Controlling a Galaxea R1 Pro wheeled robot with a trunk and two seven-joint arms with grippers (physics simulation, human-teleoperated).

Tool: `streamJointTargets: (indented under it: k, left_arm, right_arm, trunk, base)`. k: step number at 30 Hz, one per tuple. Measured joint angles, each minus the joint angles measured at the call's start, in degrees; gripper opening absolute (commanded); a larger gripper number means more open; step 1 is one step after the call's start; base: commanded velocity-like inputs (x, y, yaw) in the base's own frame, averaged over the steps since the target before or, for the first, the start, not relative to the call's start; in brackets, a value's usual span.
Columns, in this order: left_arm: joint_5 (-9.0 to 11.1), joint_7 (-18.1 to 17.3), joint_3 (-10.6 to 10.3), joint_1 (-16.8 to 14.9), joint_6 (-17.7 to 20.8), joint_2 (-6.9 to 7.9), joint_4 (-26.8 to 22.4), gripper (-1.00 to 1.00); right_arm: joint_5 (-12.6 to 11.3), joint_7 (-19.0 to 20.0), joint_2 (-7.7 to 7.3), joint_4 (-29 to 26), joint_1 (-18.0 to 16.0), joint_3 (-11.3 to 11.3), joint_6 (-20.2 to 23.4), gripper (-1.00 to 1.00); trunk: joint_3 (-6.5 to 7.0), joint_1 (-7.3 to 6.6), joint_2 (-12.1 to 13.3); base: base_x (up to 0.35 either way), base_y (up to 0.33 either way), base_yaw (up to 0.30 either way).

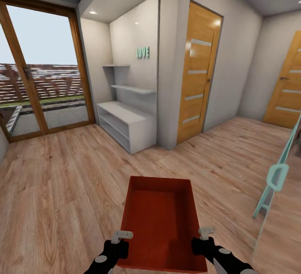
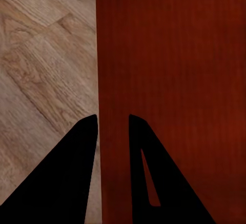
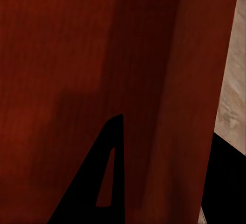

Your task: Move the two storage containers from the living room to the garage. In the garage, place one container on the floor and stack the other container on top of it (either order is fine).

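Storage container [image 1: 161, 219]: orange-red, lidless, at 6 o'clock above the wood-plank floor [image 1: 62, 182]. Left end effector [image 1: 118, 242] pinching its left wall; right end effector [image 1: 204, 240] pinching its right wall. White shelf unit [image 1: 125, 123] at 11 o'clock; wooden door [image 1: 196, 73] at 1 o'clock.

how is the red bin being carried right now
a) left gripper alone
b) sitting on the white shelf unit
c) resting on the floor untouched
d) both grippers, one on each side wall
d: the left gripper and right gripper each straddle a side wall of the storage container, held over the wood-plank floor.
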Motion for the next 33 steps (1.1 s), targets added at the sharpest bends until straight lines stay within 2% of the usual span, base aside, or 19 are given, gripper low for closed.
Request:
streamJointTargets:
  k: [13,29,33]
  left_arm:
    - [0.06,-0.01,-0.02,0.0,-0.01,0.04,-0.01,-1.0]
    - [0.07,-0.01,-0.02,0.0,0.01,0.04,-0.02,-1.0]
    - [0.07,-0.01,-0.02,-0.01,0.0,0.05,0.0,-1.0]
  right_arm:
    - [-0.03,-0.02,0.02,0.0,0.0,0.03,0.02,-1.0]
    - [-0.18,-0.02,0.02,-0.01,0.0,0.16,0.03,-1.0]
    - [-0.19,-0.06,0.04,-0.01,0.0,0.16,0.03,-1.0]
  trunk:
    - [0.0,0.0,0.0]
    - [0.22,0.0,0.0]
    - [0.3,0.0,0.0]
  base:
    - [0.341,0.0,-0.012]
    - [0.341,0.0,-0.261]
    - [0.341,0.0,-0.117]
